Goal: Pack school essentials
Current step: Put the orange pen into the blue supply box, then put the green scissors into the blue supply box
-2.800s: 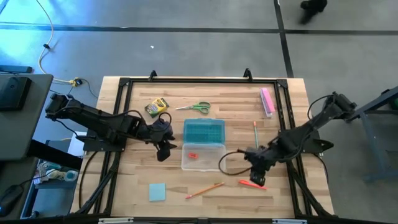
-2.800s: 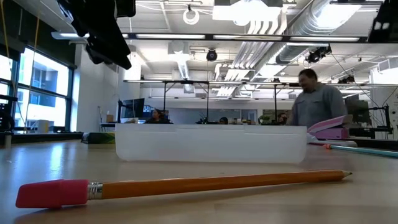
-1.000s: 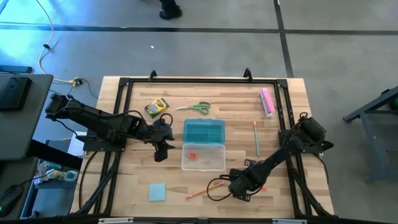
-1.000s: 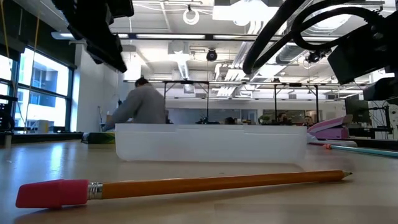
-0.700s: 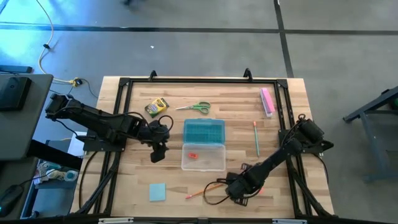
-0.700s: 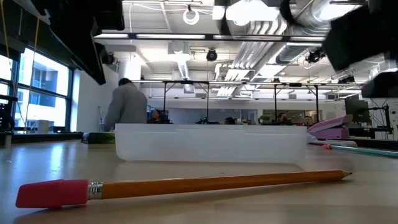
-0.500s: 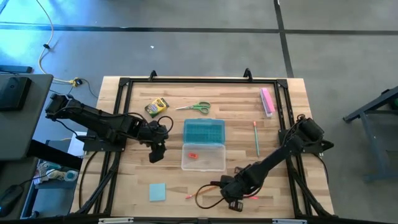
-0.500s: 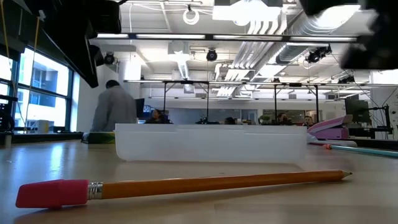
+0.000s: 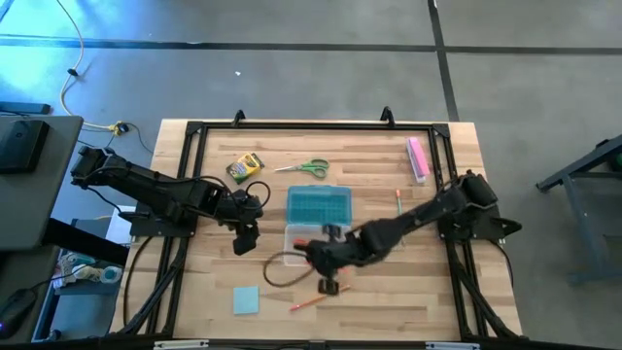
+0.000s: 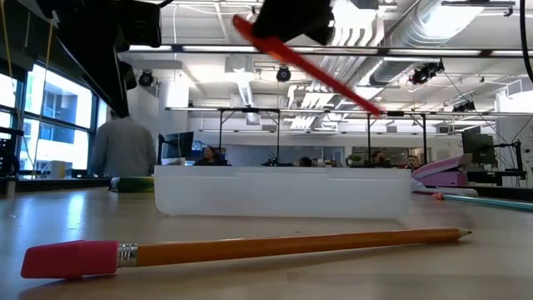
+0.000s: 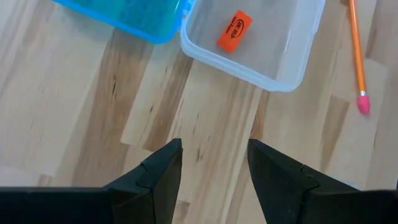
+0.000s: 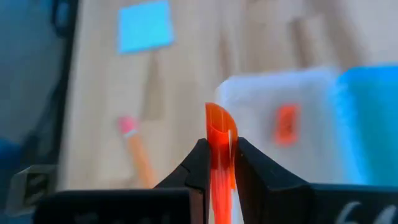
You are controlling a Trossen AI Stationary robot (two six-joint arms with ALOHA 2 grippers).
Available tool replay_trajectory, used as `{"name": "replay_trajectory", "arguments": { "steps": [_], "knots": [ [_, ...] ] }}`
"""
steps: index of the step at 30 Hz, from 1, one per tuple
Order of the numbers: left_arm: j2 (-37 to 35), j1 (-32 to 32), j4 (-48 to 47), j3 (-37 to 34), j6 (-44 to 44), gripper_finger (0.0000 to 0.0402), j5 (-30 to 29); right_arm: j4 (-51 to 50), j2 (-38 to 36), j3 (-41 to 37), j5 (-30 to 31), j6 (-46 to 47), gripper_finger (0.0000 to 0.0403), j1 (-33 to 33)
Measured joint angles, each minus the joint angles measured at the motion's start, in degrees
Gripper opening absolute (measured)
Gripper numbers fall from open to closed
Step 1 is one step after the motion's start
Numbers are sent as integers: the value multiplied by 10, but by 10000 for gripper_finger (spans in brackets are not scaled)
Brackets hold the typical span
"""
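- Above the near edge of the clear case (image 9: 303, 233), the right gripper (image 9: 326, 255) is pinching the orange pen (image 12: 219, 143), which it has carried over from the table's right side.
- Dropping it inside is probably coming next.
- Beside the case, the left gripper (image 11: 211, 163) is waiting, fingers spread, empty.

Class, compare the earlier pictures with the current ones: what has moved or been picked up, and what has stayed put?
The right end effector, which reached to the table's near right where the orange pen lay, has carried it, gripped, leftward to the clear case. The left end effector shifted only slightly, open. Scissors, crayon box, note pad and orange pencil stayed.
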Motion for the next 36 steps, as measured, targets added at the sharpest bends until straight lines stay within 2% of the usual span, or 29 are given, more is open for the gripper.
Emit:
{"name": "replay_trajectory", "arguments": {
  "steps": [5,11,19,22,31,36],
  "knots": [
    [0,0,0,0,-3,172,0,25,9,0,35,-75,33,-40],
    [0,-3,0,0,-17,172,0,13,58,1,-39,-93,33,-66],
    [0,-42,0,0,-18,172,34,-16,80,0,-106,-48,40,-78],
    [0,-60,0,0,-19,172,34,-26,80,0,-108,-37,60,-82],
    [0,-94,0,0,-27,172,34,-40,77,0,-122,-8,156,-90],
    [0,-100,-1,0,-25,173,30,-50,62,0,-127,3,179,-104]
  ]
}}
